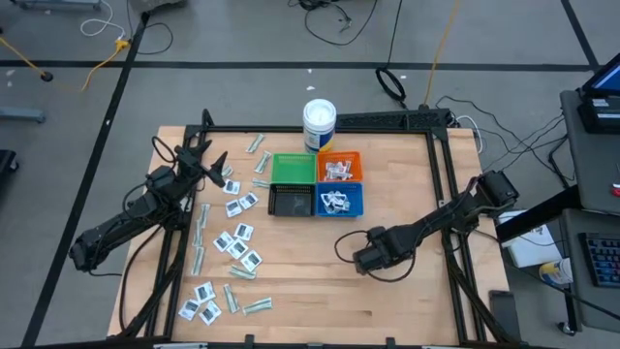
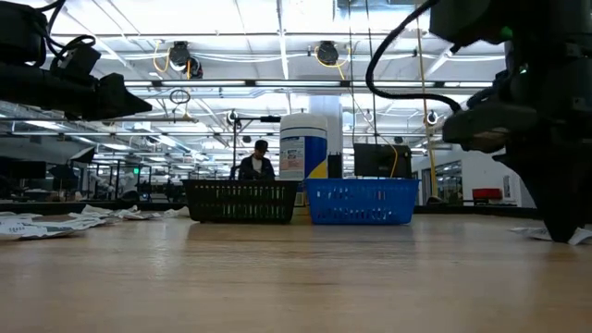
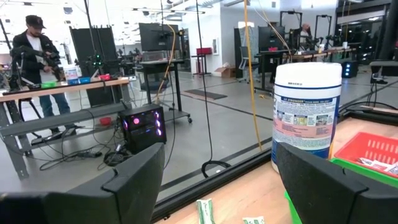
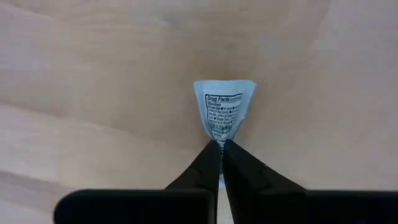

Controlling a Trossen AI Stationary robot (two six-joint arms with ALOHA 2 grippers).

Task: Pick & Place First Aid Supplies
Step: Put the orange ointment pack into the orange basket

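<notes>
1. Right wrist view: the right gripper (image 4: 221,144) has its fingers pinched together on the lower edge of a white sachet (image 4: 223,109), over bare table (image 4: 93,93).
2. High view: the left gripper (image 1: 215,167) hangs spread wide, holding nothing, above the scattered packets (image 1: 236,237).

The high view looks down at a slant from far above, taking in the whole worktop (image 1: 387,301) and both arms. The low view sits at worktop height, facing level across the wood toward the white tub (image 2: 303,145) and the room behind. The left wrist view looks forward between its open jaws at that same tub (image 3: 307,112) and the room beyond. The right wrist view points down from very close, its shut jaws pinching a white sachet (image 4: 224,107) against bare wood just ahead of them.
</notes>
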